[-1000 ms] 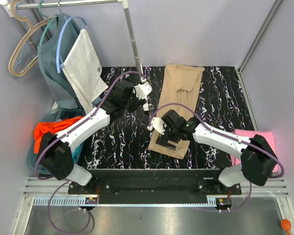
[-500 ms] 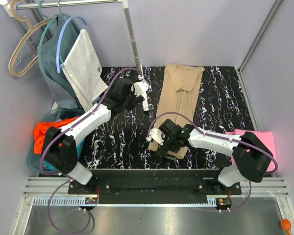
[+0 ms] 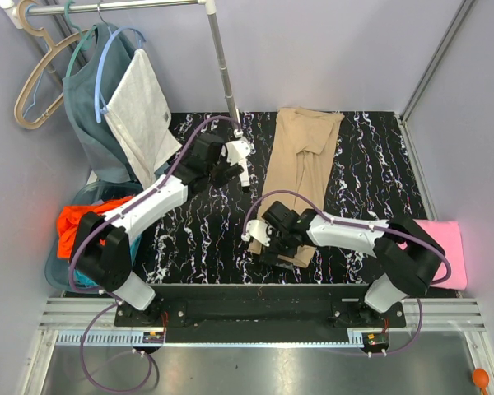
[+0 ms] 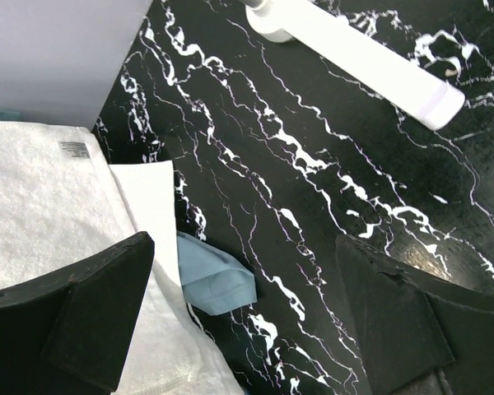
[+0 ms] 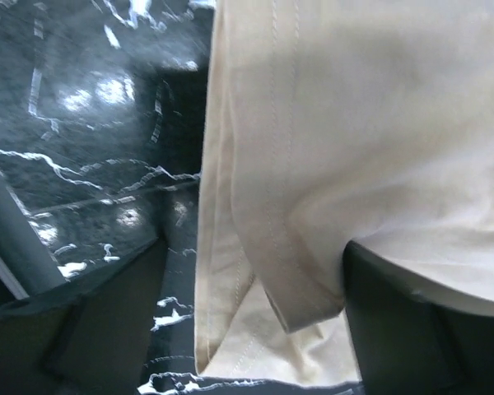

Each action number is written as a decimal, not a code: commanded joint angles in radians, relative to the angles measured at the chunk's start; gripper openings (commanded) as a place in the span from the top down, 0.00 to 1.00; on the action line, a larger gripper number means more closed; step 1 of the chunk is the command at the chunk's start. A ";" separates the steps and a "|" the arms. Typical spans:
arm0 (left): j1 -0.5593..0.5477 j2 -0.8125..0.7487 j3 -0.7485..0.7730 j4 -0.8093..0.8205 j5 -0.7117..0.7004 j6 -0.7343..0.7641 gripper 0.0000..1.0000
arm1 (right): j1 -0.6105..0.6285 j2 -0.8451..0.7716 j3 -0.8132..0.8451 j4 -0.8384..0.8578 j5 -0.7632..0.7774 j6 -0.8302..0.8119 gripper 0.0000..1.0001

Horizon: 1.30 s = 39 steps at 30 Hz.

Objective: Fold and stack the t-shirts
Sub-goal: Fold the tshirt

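Note:
The tan t-shirt (image 3: 300,164) lies as a long folded strip on the black marble table (image 3: 198,239). My right gripper (image 3: 273,247) hangs low over its near end. In the right wrist view its jaws stand open around the doubled hem of the tan t-shirt (image 5: 313,164), one finger (image 5: 107,321) over bare table and the other on the cloth; the right gripper (image 5: 255,329) holds nothing. My left gripper (image 3: 239,171) is open over bare table to the left of the shirt. A pink t-shirt (image 3: 446,239) lies folded at the right edge. An orange t-shirt (image 3: 78,224) lies in a basket.
A clothes rack pole (image 3: 224,66) stands at the back left, its white foot (image 4: 354,58) close ahead of the left gripper (image 4: 243,329). A grey-teal garment (image 3: 95,107) and a white towel (image 3: 140,107) hang from it. The towel (image 4: 41,206) and a blue cloth corner (image 4: 214,276) hang above the table.
My right gripper has slid toward the near edge along the tan t-shirt to its hem and come lower. The left arm has barely shifted.

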 commanded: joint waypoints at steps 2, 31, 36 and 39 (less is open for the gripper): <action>0.002 -0.019 -0.025 0.058 0.019 0.019 0.01 | 0.006 0.098 -0.013 0.036 -0.072 -0.019 0.37; 0.027 -0.003 -0.019 0.073 0.010 0.033 0.01 | 0.105 -0.068 0.157 -0.253 0.010 0.007 1.00; 0.030 -0.010 -0.026 0.076 0.011 0.036 0.01 | 0.072 -0.103 0.201 -0.259 0.164 -0.036 1.00; 0.030 -0.008 -0.033 0.081 0.011 0.041 0.01 | 0.007 -0.108 0.243 -0.273 0.201 -0.077 1.00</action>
